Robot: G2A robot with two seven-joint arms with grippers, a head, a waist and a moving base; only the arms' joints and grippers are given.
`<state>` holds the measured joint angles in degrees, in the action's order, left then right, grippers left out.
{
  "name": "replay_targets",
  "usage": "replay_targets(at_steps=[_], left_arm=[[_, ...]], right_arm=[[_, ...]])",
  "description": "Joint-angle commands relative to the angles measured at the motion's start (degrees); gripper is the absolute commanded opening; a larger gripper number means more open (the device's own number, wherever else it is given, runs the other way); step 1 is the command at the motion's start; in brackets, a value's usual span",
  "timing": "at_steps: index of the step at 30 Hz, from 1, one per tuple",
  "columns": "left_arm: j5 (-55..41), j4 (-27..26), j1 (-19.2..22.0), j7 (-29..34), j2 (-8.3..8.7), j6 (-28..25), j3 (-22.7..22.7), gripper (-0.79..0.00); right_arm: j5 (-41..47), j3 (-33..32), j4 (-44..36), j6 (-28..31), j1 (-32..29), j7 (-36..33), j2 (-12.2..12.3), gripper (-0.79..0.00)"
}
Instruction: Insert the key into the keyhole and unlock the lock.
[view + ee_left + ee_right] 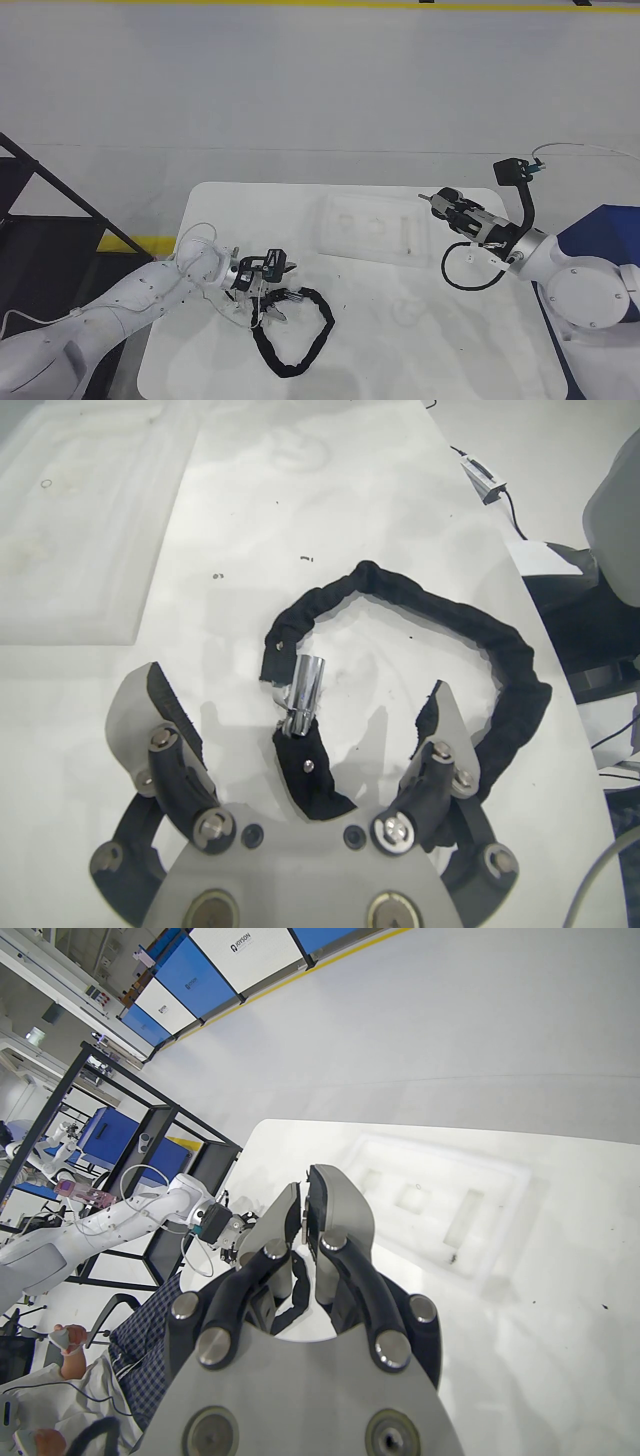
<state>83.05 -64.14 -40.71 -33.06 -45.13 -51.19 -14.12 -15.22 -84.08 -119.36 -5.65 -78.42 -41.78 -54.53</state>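
now, near the worktop's (pixel 450 340) left edge and toward its near side, the chain lock (pixel 300 345) lies as a black fabric-sleeved loop, its two ends meeting at the chrome lock cylinder (pixel 306 692). the left gripper (pixel 300 682) hangs just over that cylinder with its fingers (pixel 167 705) spread wide, one to each side of it and not closed on it. it seems placed to clamp the cylinder and steady it against the push of insertion. the right gripper (pixel 305 1208) is held well apart, above the far right corner, pads pressed together on a thin metal sliver judged to be the key (pixel 303 1223) — pinched at the tips, probably so the blade can project forward. the keyhole itself cannot be made out. a white foam tray (pixel 400 250) rests along the far edge, between the two arms.
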Motion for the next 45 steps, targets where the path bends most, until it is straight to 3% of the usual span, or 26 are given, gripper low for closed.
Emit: replay_targets(at_steps=[1,4,17,20,22,24,27,29,36,45], left_arm=[[1.80,0.20,-1.33,-1.37,0.50,6.89,-0.92,0.000],[3.22,-0.65,-3.47,-2.99,0.79,10.45,-1.20,0.000],[4.61,1.11,-4.85,-2.12,-1.47,10.15,-2.46,0.000],[4.79,2.02,-4.87,-1.22,-1.82,9.45,-3.01,-0.203],[4.87,2.26,-4.86,-1.28,-1.96,9.14,-3.33,-0.394],[5.14,2.47,-4.91,-1.16,-2.09,8.91,-3.66,-0.440],[5.58,2.51,-5.04,-0.77,-2.35,8.80,-4.10,-0.582],[5.78,2.62,-5.14,-0.29,-2.58,8.42,-4.29,-0.785],[5.99,3.40,-5.21,3.45,-3.56,7.57,-5.08,-0.785],[3.58,2.87,-5.31,-0.74,-3.70,3.98,-7.52,-0.785]], right_arm=[[0.00,0.00,0.00,0.00,0.00,0.00,0.00,-0.785],[0.00,0.00,0.00,0.00,0.00,0.00,0.00,-0.785],[0.00,0.00,0.00,0.00,0.00,0.00,0.00,-0.785],[0.00,0.00,0.00,0.00,0.00,0.00,0.00,-0.785],[0.00,0.00,0.00,0.00,0.00,0.00,0.00,-0.785],[0.00,0.00,0.00,0.00,0.00,0.00,0.00,-0.785],[0.00,0.00,0.00,0.00,0.00,0.00,0.00,-0.785],[0.00,0.00,0.00,0.00,0.00,0.00,0.00,-0.785],[0.00,0.00,0.00,0.00,0.00,0.00,0.00,-0.785],[0.00,0.00,0.00,0.00,0.00,0.00,0.00,-0.785]])
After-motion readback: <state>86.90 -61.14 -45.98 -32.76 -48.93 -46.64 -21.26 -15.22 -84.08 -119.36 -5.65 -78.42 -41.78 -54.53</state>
